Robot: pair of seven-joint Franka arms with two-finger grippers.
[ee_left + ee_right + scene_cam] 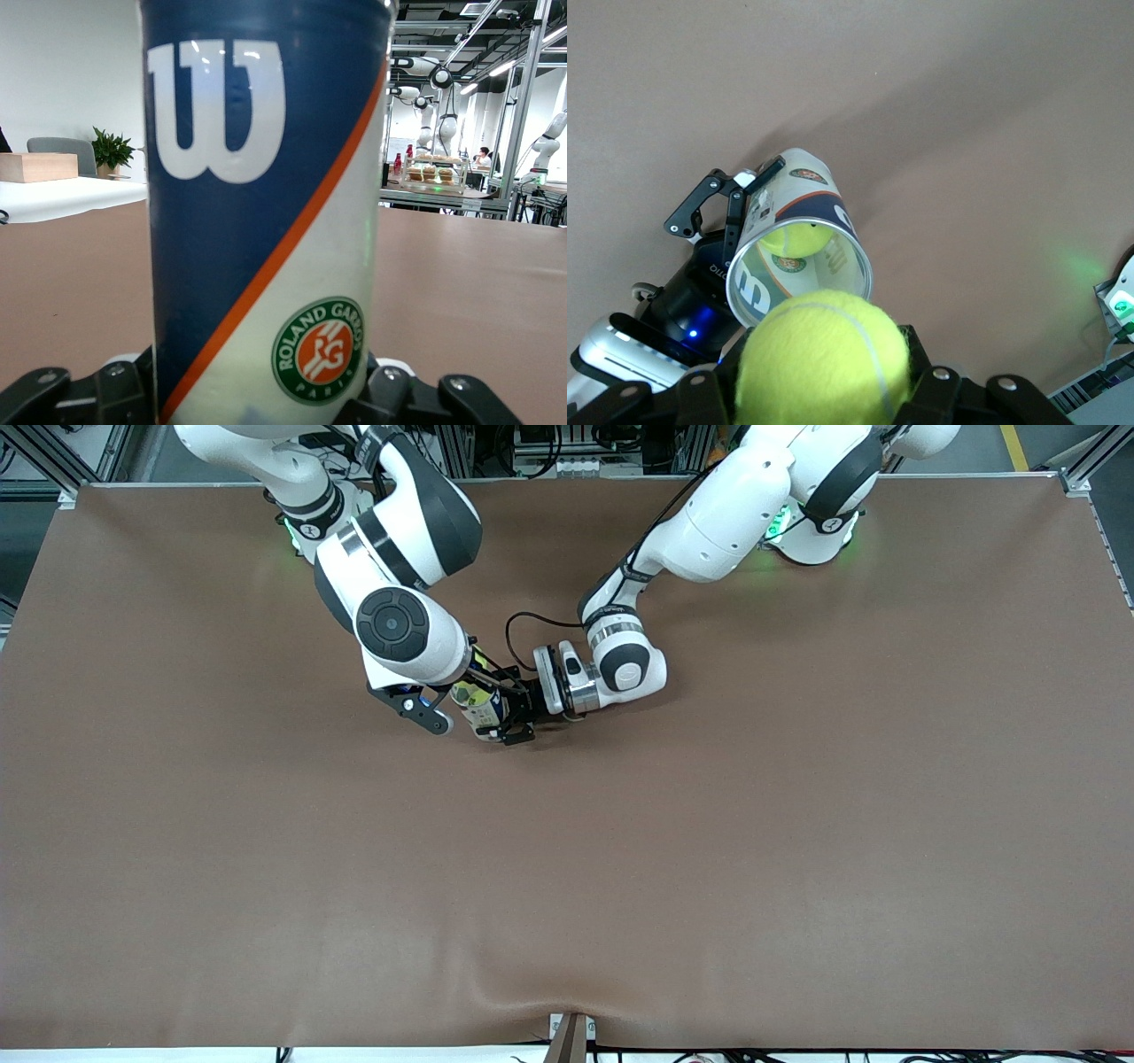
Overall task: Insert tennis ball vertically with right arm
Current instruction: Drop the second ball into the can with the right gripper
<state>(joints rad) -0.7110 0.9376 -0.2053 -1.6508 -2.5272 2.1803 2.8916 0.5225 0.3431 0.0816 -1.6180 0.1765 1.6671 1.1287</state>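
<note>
here the right gripper [824,390] is clenched on a tennis ball [824,359], its two black fingers [957,390] pressing the ball from either side. the ball is up in the air, just over the open mouth of the ball can [799,252], and close to the rim without being inside it. seen from the right wrist, the can is clear-walled with a printed label, and a second tennis ball [799,239] already sits down inside it, below the held one.

the can stands upright on the brown table [709,850], and the left gripper [507,716] is grasping it low on its body, one finger on each side of the wall. the left arm comes in low and level from its base, so the gripper meets the can from the side, toward the left arm's end of the table. from the left wrist the can [266,212] fills the space right between the fingers [115,385], showing a blue field with a white w, an orange diagonal stripe, and a round green and orange roland garros badge near the gripper.

in the front view the right arm bends down over the can [478,704] from above, its wrist hiding most of the can's top, while the right gripper [461,684] sits directly over it.
</note>
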